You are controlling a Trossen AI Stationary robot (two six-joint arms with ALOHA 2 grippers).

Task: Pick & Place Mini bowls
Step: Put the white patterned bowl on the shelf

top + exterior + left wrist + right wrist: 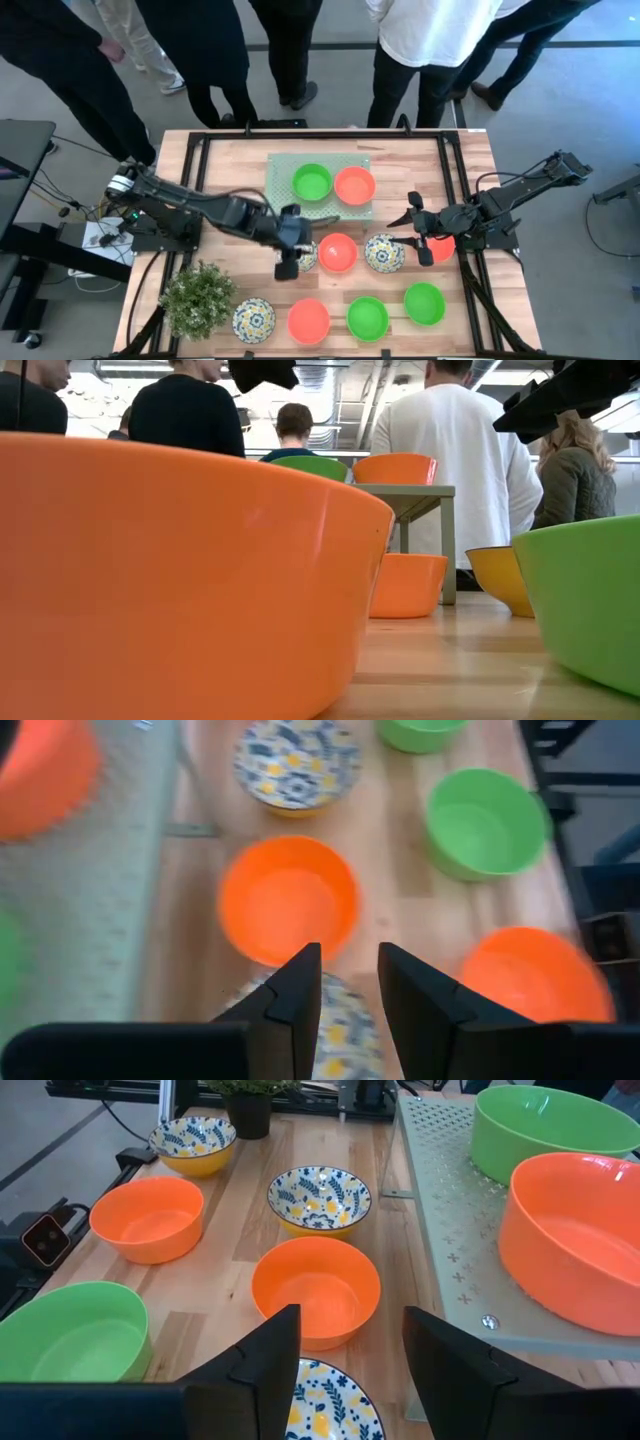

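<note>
Two mini bowls, one plain bright green [312, 182] and one plain orange-red [354, 185], already sit on the pale green perforated rectangular stand [283, 170]. The remaining bowls (floral, orange and green) lie scattered on the wooden worktop [470, 170], so most placing is probably left. The left hand [288, 255] hovers narrowly parted above a floral bowl [308, 257], holding nothing. The right hand [416, 228] stands wide, empty.

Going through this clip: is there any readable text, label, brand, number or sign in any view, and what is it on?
None can be read in any view.
The patterned bowls carry only a blue and yellow floral design, no letters.
The perforated stand shows only holes and small cross-shaped marks.
The small dark box with a red square beside the table shows no lettering.
Green bowls and orange bowls are plain.
</note>
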